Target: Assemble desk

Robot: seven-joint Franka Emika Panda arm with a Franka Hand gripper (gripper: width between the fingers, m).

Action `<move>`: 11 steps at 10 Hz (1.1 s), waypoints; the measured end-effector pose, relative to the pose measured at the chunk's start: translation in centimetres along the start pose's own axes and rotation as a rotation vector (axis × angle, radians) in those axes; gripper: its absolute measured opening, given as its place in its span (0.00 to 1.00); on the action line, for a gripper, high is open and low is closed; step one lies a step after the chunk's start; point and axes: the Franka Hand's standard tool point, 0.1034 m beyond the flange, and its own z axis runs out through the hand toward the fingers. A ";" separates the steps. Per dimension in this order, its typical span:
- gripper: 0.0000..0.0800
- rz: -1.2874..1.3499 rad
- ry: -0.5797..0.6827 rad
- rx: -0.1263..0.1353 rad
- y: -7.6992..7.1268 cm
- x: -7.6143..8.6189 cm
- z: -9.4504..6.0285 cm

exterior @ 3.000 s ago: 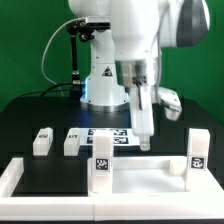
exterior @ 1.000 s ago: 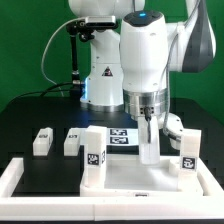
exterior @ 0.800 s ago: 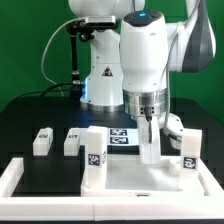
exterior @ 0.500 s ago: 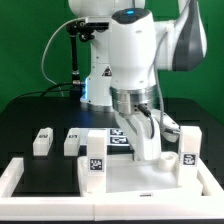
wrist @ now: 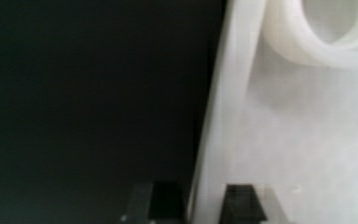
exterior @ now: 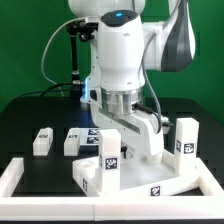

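Note:
The desk's flat white top panel (exterior: 135, 178) lies on the black mat inside the white rail, turned at an angle. Two white block legs stand upright on it, one near its front corner (exterior: 108, 160) and one at the exterior view's right (exterior: 186, 139). My gripper (exterior: 148, 150) reaches down between them and is shut on the panel's edge. In the wrist view the two dark fingertips (wrist: 243, 204) straddle the thin edge of the panel (wrist: 282, 130), with the gripper (wrist: 195, 206) closed on it; a rounded white leg base (wrist: 327, 35) shows farther along.
Two loose white legs (exterior: 41, 140) (exterior: 73, 142) lie on the mat at the exterior view's left. The marker board (exterior: 92, 133) lies behind the panel, mostly hidden by the arm. The white rail (exterior: 18, 176) frames the front and sides.
The wrist has turned and swung the held panel round on the mat. The front leg has shifted toward the exterior view's right, and the right leg has moved farther back.

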 end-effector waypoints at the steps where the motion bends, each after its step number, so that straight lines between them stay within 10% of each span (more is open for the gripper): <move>1: 0.10 -0.046 -0.002 -0.004 0.4 0.2 0.0; 3: 0.10 -0.338 -0.006 -0.054 2.2 2.1 -0.4; 11: 0.07 -1.031 0.020 -0.050 2.1 5.4 -1.3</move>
